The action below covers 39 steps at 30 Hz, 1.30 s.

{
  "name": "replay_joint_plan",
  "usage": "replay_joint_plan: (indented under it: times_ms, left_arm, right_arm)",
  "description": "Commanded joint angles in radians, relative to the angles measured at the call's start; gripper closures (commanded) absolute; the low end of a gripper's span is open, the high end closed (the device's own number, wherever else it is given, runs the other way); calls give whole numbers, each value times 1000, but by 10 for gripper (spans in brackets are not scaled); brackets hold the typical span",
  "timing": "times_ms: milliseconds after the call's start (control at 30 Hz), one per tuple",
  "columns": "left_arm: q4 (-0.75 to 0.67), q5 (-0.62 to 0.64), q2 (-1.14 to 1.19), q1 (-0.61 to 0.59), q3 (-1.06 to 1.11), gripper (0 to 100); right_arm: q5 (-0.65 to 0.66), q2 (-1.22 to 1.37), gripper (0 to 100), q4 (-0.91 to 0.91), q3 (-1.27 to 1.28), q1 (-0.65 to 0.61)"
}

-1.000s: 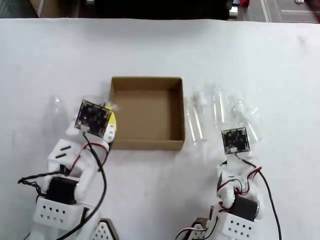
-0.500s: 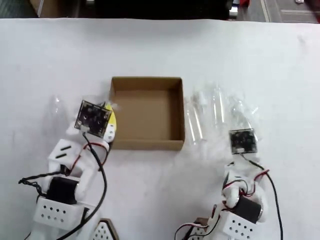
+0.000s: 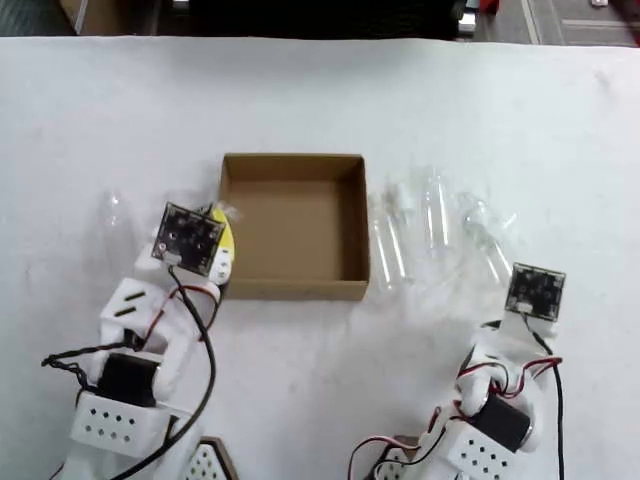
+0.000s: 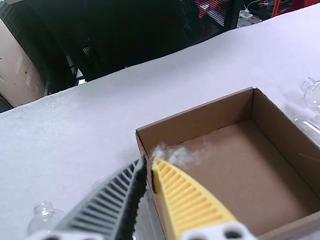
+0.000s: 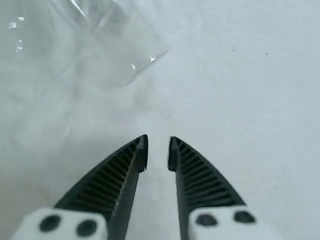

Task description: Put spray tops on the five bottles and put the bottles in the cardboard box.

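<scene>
Clear bottles on their sides just right of the cardboard box, one more bottle well left of it. Left gripper at the box's left wall, jaws almost together. Right gripper low over the table beside the bottles, jaws slightly apart.

High: fixed above the table, looks steeply down, arm bases at 6 o'clock, far edge at 12. Wide enough to take in the cardboard box at centre, bottles at its 3 o'clock, lone bottle at its 9.

Left wrist: sits behind left gripper, looks low and forward across the box toward the far edge and the dark room beyond; close in. Shares box, lone bottle and nearest of the bottles with high.

Right wrist: sits behind right gripper, points almost straight down, very close to the table. Shares one end of the bottles with high.
</scene>
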Motion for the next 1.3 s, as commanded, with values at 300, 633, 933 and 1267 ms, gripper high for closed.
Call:
replay_joint_plan:
  times_ms: [300,633,933,1267]
  left_arm:
    - [-31,8,5,-8,-2,976]
    - [-31,5,4,-8,2,976]
    - [-31,3,4,-10,9,976]
    - [-106,-23,8,-10,52,976]
  right_arm:
    - [74,-5,964,24,0,-50]
    - [81,-5,980,101,-63,-54]
    - [81,-5,980,101,-38,-91]
    - [81,-5,980,101,-29,-131]
